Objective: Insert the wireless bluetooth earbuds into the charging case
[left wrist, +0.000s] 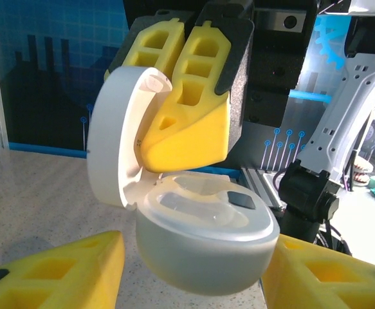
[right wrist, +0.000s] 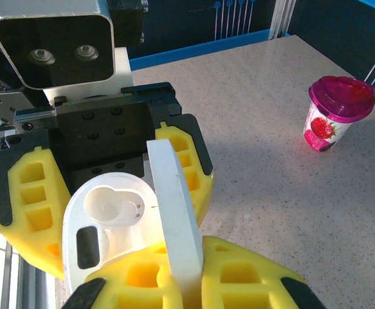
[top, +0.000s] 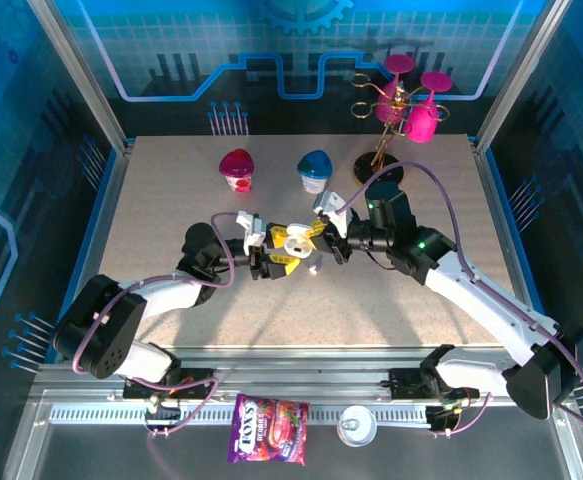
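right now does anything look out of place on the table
A tiny white bit, probably an earbud, lies loose on the table beside the open case, which the right pincer holds up. The case's sockets look empty.

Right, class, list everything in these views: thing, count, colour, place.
charging case: one, white, open, at the centre of the table
earbud: one seen, white, on the table by the case
yogurt cup: one, pink lid, far left
blue-lidded cup: one, beside it
glass rack: one, gold with pink glasses, far right
candy bag: one, purple, near ledge
can: one, silver, beside the bag
left gripper: yellow fingers, open around the case base
right gripper: yellow fingers, pinching the lid
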{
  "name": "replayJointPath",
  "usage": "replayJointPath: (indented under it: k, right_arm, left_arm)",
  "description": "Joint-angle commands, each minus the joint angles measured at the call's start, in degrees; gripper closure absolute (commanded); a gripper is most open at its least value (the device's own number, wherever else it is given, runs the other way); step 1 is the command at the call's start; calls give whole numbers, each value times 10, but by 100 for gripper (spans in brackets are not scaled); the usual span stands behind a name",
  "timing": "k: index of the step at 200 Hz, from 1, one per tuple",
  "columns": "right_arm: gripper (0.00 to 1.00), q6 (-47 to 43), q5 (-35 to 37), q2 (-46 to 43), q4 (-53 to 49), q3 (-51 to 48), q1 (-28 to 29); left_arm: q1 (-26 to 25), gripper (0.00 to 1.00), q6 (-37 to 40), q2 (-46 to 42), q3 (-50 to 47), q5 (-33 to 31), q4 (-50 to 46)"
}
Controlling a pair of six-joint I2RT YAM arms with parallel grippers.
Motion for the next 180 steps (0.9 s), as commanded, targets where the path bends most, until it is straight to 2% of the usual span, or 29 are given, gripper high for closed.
replayJointPath:
  k: [1, 50, 131, 180]
  right_arm:
    - [98, -4, -7, 4, -7, 6, 4]
    - [98, -6, 3, 6, -4, 7, 4]
    - [98, -17, 9, 7, -20, 11, 6]
    - [98, -19, 9, 10, -20, 12, 6]
  left_arm:
    - [-2, 44, -9, 2, 5, 25, 19]
    - [-3, 46, -17, 4, 11, 38, 10]
    - [-3, 42, -26, 11, 23, 36, 9]
    - [-3, 55, -32, 18, 29, 41, 13]
